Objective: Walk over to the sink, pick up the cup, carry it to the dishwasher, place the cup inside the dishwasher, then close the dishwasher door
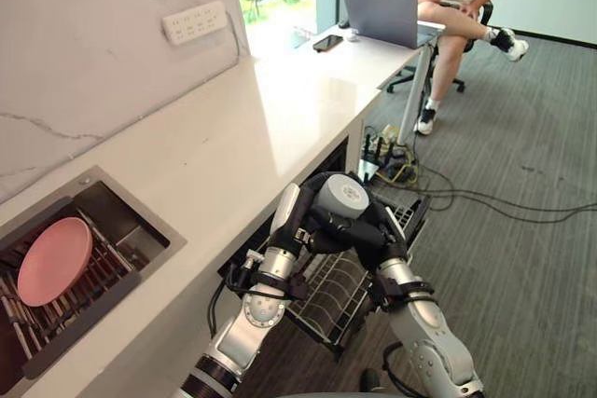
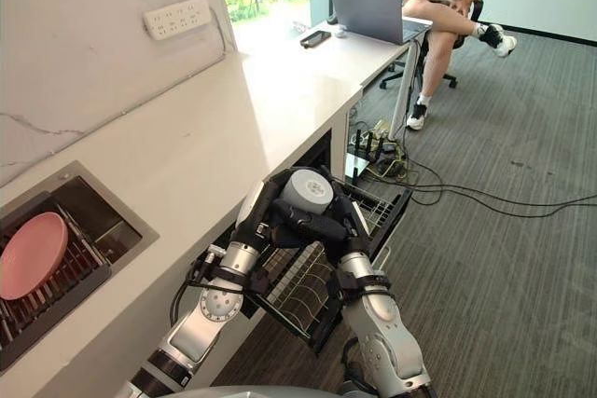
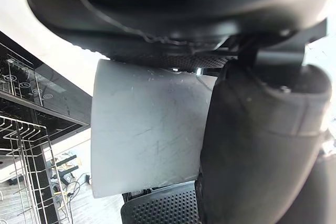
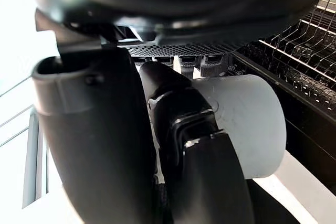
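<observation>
A pale grey cup hangs upside down over the pulled-out wire rack of the dishwasher, under the counter's edge. Both hands hold it. My left hand grips its near-left side, with the cup's wall against the palm and the thumb curled beside it. My right hand clasps it from the right; its fingers wrap round the cup's side. The same cup shows in the right eye view above the rack.
The sink in the white counter holds a pink plate. Further along stand a laptop and a phone. A seated person is at the counter's end. Cables run over the carpet.
</observation>
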Available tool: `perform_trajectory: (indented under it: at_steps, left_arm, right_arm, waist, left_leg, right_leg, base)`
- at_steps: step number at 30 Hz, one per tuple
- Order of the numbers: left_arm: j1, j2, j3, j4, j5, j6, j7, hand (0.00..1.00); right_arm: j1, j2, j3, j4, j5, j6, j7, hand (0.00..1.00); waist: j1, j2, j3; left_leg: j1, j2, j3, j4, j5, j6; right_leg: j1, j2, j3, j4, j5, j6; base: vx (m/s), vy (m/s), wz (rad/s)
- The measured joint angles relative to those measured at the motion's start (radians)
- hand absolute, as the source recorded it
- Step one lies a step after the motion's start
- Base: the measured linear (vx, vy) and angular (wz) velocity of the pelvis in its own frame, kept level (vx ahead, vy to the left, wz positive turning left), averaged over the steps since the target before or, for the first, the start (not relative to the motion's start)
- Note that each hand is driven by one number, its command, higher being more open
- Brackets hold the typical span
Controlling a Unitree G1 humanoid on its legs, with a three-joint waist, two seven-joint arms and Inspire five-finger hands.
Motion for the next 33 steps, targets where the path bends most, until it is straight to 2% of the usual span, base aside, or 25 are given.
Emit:
perform_trajectory:
  at_steps: [4, 19, 20, 27, 33]
  left_arm:
    - [-0.002, -0.002, -0.015, 0.0, 0.0, 0.004, 0.006, 0.0]
    - [-0.013, -0.002, -0.023, 0.008, -0.003, 0.005, 0.022, 0.0]
    - [-0.019, -0.002, -0.027, 0.018, -0.005, 0.005, 0.024, 1.0]
    - [-0.027, -0.001, -0.055, 0.037, -0.02, 0.004, 0.043, 1.0]
    - [-0.019, 0.012, -0.136, 0.065, -0.02, -0.009, 0.011, 1.0]
  right_arm:
    - [-0.006, 0.006, 0.0, 0.014, -0.032, -0.012, -0.054, 0.0]
    - [-0.013, 0.01, 0.034, 0.014, -0.023, -0.051, -0.134, 0.0]
    - [-0.013, 0.01, 0.034, 0.015, -0.018, -0.051, -0.143, 0.0]
    - [-0.013, 0.013, 0.043, 0.02, -0.016, -0.081, -0.215, 0.0]
    - [-0.059, 0.068, -0.017, 0.078, -0.032, -0.122, -0.352, 0.0]
  waist:
    - [0.001, 0.001, -0.001]
    - [0.013, 0.002, -0.002]
    - [0.013, 0.003, -0.002]
    - [0.013, 0.006, -0.005]
    - [0.013, 0.009, -0.007]
  left_leg:
    - [-0.012, -0.005, -0.019, 0.0, 0.004, 0.002]
    - [-0.018, -0.013, -0.03, -0.003, 0.014, 0.004]
    - [-0.019, -0.013, -0.032, -0.004, 0.015, 0.004]
    - [-0.025, -0.013, -0.041, -0.012, 0.024, 0.002]
    - [-0.027, -0.016, -0.047, -0.017, 0.03, 0.002]
  right_leg:
    - [0.001, -0.006, -0.017, 0.0, 0.0, 0.001]
    - [0.006, -0.015, -0.025, 0.0, 0.009, 0.005]
    - [0.006, -0.015, -0.027, 0.0, 0.009, 0.005]
    - [0.002, -0.014, -0.035, 0.0, 0.009, 0.005]
    - [0.002, -0.016, -0.041, 0.0, 0.009, 0.005]
  base:
    - [-0.01, 0.014, 0.12]
    - [0.0, 0.004, 0.01]
    - [-0.01, 0.006, 0.04]
    - [0.0, 0.006, 0.03]
    - [0.01, 0.007, 0.03]
